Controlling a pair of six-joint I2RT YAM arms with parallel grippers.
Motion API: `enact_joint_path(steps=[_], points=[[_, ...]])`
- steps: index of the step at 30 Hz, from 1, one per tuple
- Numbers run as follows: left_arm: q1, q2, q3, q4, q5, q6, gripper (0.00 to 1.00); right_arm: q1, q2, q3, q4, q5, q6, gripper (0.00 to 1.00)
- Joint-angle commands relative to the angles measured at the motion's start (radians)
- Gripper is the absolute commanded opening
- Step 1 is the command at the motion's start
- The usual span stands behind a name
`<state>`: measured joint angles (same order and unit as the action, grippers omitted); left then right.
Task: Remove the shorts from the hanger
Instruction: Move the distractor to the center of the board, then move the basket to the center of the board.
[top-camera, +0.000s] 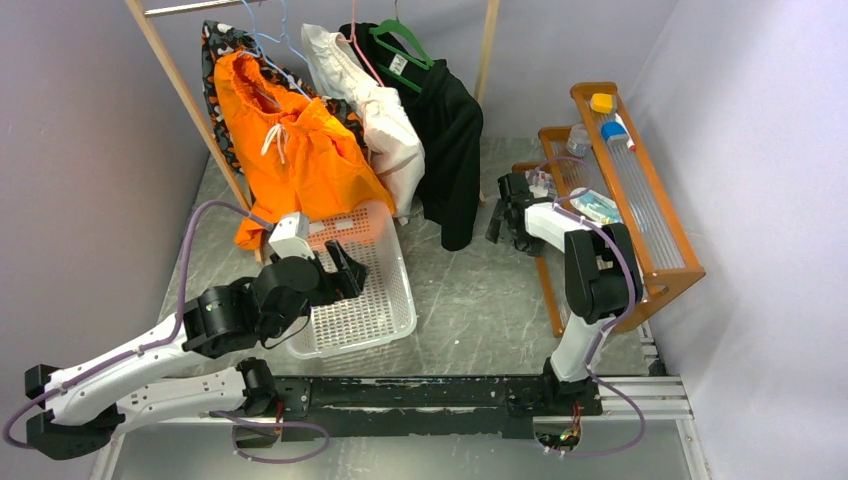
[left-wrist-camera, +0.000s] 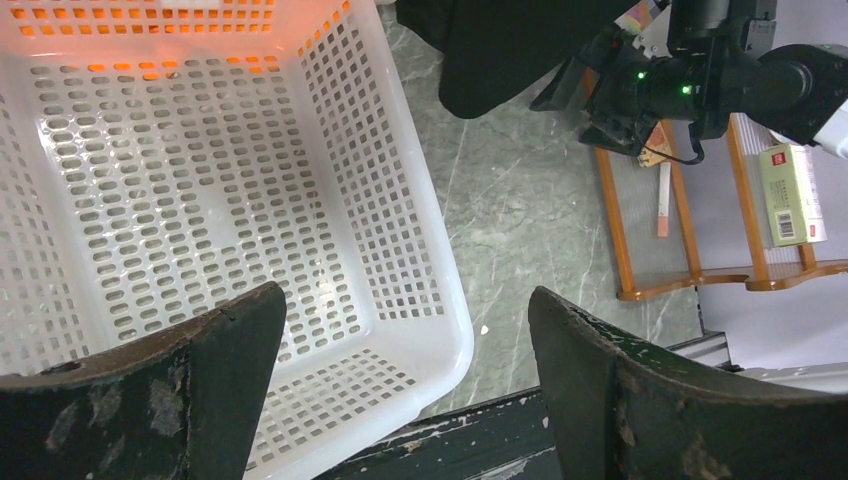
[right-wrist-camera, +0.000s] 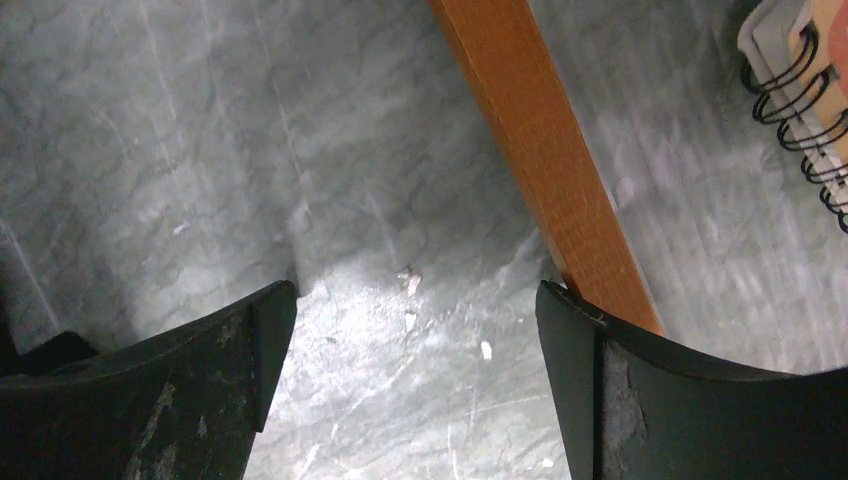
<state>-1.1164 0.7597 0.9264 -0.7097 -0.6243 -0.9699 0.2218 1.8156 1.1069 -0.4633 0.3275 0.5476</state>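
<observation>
The bright orange shorts (top-camera: 293, 148) with a white drawstring hang on a light blue hanger (top-camera: 262, 36) on the wooden rack at the back left, their lower edge draped over the far end of a white perforated basket (top-camera: 390, 312). My left gripper (top-camera: 336, 272) is open and empty, above the basket just below the shorts; the left wrist view shows the basket (left-wrist-camera: 440, 300) between its fingers (left-wrist-camera: 230, 370) with an orange glow at its far end. My right gripper (top-camera: 508, 212) is open and empty, low over the table by the wooden shelf's leg (right-wrist-camera: 545, 160).
A patterned garment hangs behind the shorts. A white garment (top-camera: 375, 115) and a black garment (top-camera: 450, 130) hang to their right. An orange wooden shelf (top-camera: 640, 200) with small bottles and boxes stands at the right. The rack's wooden posts (top-camera: 190, 100) flank the clothes.
</observation>
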Motion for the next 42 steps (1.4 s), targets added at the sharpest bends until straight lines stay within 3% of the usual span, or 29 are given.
enact_joint_path(steps=[1,7,11,15,19,22,26,31,34,37,42], points=[[-0.002,0.001,0.026,-0.035,-0.019,-0.013,0.95,-0.046,0.046,-0.009,-0.019,0.099,-0.094,0.94],[-0.002,-0.002,0.03,-0.107,-0.065,-0.045,1.0,-0.098,0.021,-0.028,-0.024,0.059,-0.132,0.94],[-0.002,-0.006,0.027,-0.16,-0.098,-0.073,0.99,-0.081,-0.094,-0.074,0.015,-0.184,-0.174,0.94],[-0.001,0.017,0.032,-0.239,-0.14,-0.1,0.99,0.025,-0.204,-0.05,-0.031,-0.311,-0.199,0.97],[0.042,0.058,0.055,-0.334,-0.153,-0.118,0.99,0.148,-0.287,-0.028,-0.069,-0.304,-0.152,0.98],[0.141,0.061,0.035,-0.289,-0.081,-0.037,0.99,0.221,-0.35,-0.056,-0.083,-0.29,-0.07,0.98],[0.382,0.063,-0.006,-0.198,0.098,0.107,0.99,0.316,-0.507,-0.218,-0.038,-0.304,0.07,0.98],[0.596,0.047,-0.042,-0.142,0.138,0.169,0.99,0.4,-0.687,-0.334,0.052,-0.401,0.162,0.98],[0.73,0.067,-0.062,-0.074,0.222,0.255,0.99,0.413,-0.736,-0.322,-0.019,-0.336,0.172,0.98],[0.877,0.151,-0.081,-0.019,0.411,0.298,0.99,0.413,-0.762,-0.282,-0.086,-0.28,0.144,0.99],[0.944,0.226,-0.113,0.046,0.504,0.298,0.99,0.413,-0.758,-0.172,-0.168,-0.245,0.083,1.0]])
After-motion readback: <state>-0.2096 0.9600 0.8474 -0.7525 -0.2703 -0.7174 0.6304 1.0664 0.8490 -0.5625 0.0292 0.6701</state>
